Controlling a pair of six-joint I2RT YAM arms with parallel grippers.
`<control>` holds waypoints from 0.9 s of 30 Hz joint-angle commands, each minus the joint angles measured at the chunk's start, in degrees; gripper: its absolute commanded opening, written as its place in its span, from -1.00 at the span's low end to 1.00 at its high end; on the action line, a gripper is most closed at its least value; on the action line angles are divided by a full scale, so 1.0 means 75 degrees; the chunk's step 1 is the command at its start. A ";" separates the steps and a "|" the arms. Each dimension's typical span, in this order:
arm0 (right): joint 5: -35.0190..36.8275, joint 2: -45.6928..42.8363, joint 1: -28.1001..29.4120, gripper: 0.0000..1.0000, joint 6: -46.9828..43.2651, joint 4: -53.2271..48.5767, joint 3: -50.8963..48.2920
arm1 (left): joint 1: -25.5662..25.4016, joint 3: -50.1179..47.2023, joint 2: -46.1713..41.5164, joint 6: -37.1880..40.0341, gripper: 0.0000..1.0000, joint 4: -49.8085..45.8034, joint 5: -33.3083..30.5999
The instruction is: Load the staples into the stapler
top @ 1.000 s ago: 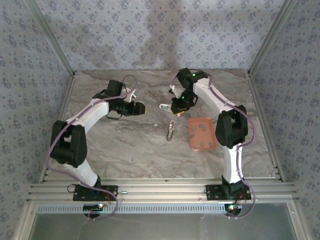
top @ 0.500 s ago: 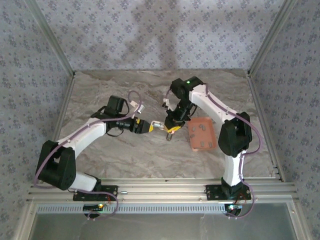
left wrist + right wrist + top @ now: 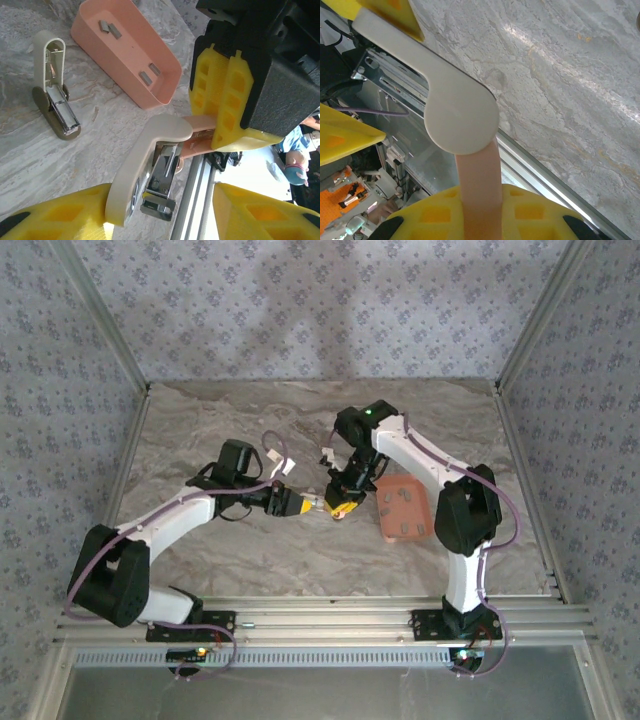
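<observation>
Stapler (image 3: pixel 150 165) over marbled tabletop (image 3: pixel 250 545) between patterned walls (image 3: pixel 300 310), right end effector (image 3: pixel 480 210) tight on it, left end effector (image 3: pixel 160 217) agape.

bench (image 3: pixel 220 540): grey-veined marble top, metal rails at near edge | tray (image 3: pixel 132 45): salmon, flat on the bench, right of centre | open stapler (image 3: pixel 54 90): on its base near the tray's end, apparently just clear of it, arm hinged up
</observation>
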 commanded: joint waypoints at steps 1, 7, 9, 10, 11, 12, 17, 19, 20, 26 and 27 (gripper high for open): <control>-0.0254 -0.0108 0.0041 -0.82 0.0148 -0.0103 0.0042 | -0.0072 -0.0003 0.0104 0.0029 -0.01 0.0211 0.0420; -0.0295 -0.0108 0.0055 -0.82 0.0090 -0.0115 0.0063 | -0.0140 0.0099 0.0202 0.0197 -0.19 -0.0003 0.0444; -0.0309 -0.0123 0.0055 -0.82 0.0089 -0.0104 0.0070 | -0.0144 0.0116 0.0216 0.0188 -0.23 0.0011 0.0440; -0.0323 -0.0143 0.0054 -0.82 0.0083 -0.0086 0.0079 | -0.0146 0.0110 0.0238 0.0176 -0.25 0.0021 0.0448; -0.0351 -0.0155 0.0055 -0.82 0.0077 -0.0080 0.0078 | -0.0140 0.0116 0.0237 0.0176 -0.27 0.0019 0.0447; -0.0350 -0.0164 0.0054 -0.82 0.0077 -0.0069 0.0079 | -0.0146 0.0128 0.0239 0.0164 -0.30 0.0019 0.0452; -0.0391 -0.0179 0.0102 -0.82 0.0043 -0.0084 0.0069 | -0.0140 0.0067 0.0204 -0.0049 -0.09 0.0239 0.0258; -0.0370 -0.0190 0.0123 -0.82 0.0031 -0.0110 0.0063 | -0.0134 0.0046 0.0215 -0.0149 -0.08 0.0380 0.0236; -0.0358 -0.0190 0.0129 -0.82 0.0030 -0.0103 0.0057 | -0.0144 0.0033 0.0234 -0.0175 -0.11 0.0419 0.0251; -0.0355 -0.0202 0.0123 -0.82 0.0026 -0.0092 0.0069 | -0.0146 0.0067 0.0294 -0.0084 -0.35 0.0273 0.0378; -0.0351 -0.0202 0.0122 -0.82 0.0031 -0.0092 0.0066 | -0.0145 0.0070 0.0286 -0.0066 -0.39 0.0249 0.0372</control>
